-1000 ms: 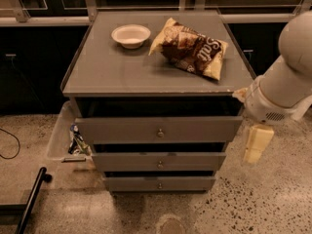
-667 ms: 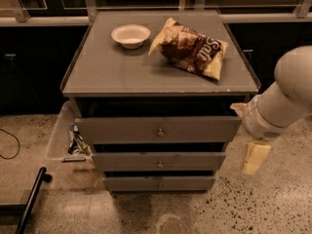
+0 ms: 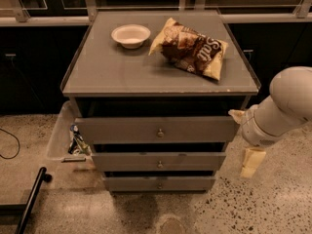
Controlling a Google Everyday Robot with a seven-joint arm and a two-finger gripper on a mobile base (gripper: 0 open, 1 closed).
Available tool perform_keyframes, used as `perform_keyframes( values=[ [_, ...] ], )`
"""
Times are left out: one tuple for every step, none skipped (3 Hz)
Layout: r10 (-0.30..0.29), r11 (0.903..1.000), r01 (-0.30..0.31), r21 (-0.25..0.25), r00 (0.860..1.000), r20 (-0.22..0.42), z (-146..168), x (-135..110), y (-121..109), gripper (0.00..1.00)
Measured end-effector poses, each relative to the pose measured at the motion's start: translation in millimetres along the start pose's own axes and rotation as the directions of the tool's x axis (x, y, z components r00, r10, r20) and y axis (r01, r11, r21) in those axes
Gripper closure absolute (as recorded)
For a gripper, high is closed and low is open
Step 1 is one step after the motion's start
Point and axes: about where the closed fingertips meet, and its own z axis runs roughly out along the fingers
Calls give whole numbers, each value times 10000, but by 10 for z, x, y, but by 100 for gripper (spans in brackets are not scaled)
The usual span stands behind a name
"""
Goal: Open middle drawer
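Hanging low right of the middle drawer (image 3: 158, 161), apart from it — hand (image 3: 252, 164) (grip: cannot tell).

On the cabinet top (image 3: 122, 72), a bowl (image 3: 130, 35) sits at 11 o'clock and a chip bag (image 3: 190, 48) at 1 o'clock. Below, the middle drawer (image 3: 131, 161) lies between the top drawer (image 3: 122, 129) and the bottom drawer (image 3: 131, 183). The gripper (image 3: 252, 162) hangs at its 3 o'clock, apart from it, and a bin (image 3: 59, 138) stands at its 9 o'clock.

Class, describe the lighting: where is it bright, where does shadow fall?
Camera view: the floor is brighter than the cabinet top, lit from above; dark shadow fills the gap above the middle drawer; the gripper, right of it, shows pale against the floor.
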Motion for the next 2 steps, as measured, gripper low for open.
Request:
perform_keyframes(
  values=[
    [348, 9980, -352, -524, 9994, -91, 308, 118, 87, 0],
    [668, 9920, -702, -1054, 9971, -355, 818, 341, 209, 0]
  ],
)
